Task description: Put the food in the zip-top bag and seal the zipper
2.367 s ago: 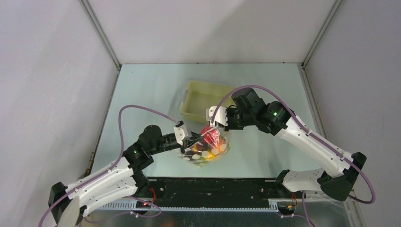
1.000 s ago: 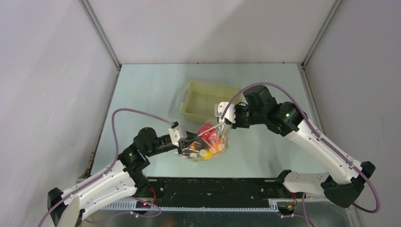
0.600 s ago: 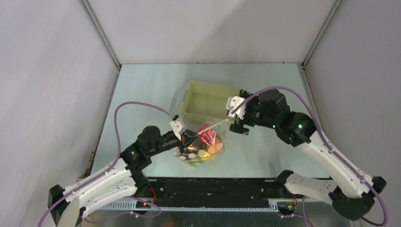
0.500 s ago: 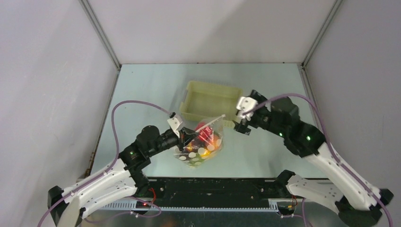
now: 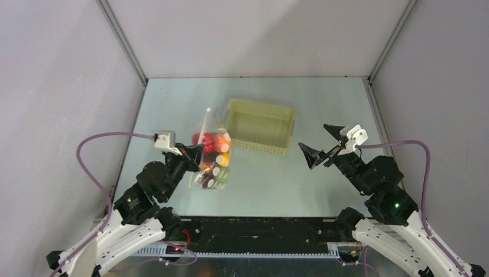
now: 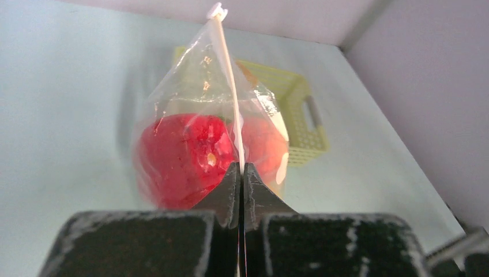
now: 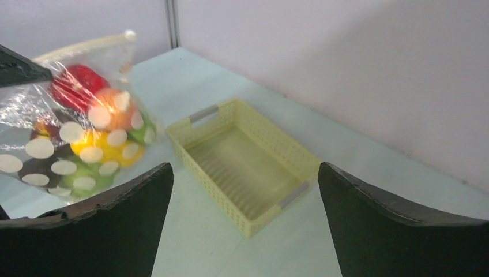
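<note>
- The left fingers (image 6: 240, 183) are pressed together on the near end of the zipper (image 6: 226, 75). The bag (image 5: 212, 167) hangs from this one pinch, just left of the basket (image 5: 256, 148).
- All the food (image 6: 184, 158) that I can see is inside the bag. It lies in the low part, I think from its own weight. The red pieces are nearest the zipper, and the orange, yellow and green ones are behind the white dots.
- In the left wrist view the zipper is one thin straight line up to the small tab at its far end. I judge it is closed, but I cannot be sure of the part right at the fingers.
- The right fingers (image 5: 319, 141) are spread wide and hold nothing. They are well apart from the bag, on the other side of the basket, probably to stay out of the way.
- I cannot tell whether the bottom of the bag touches the desk (image 5: 271, 184).
- To hold by the strip seems sensible, because the film is flimsy. But the weight of the food pulls on the seal and may open it.
</note>
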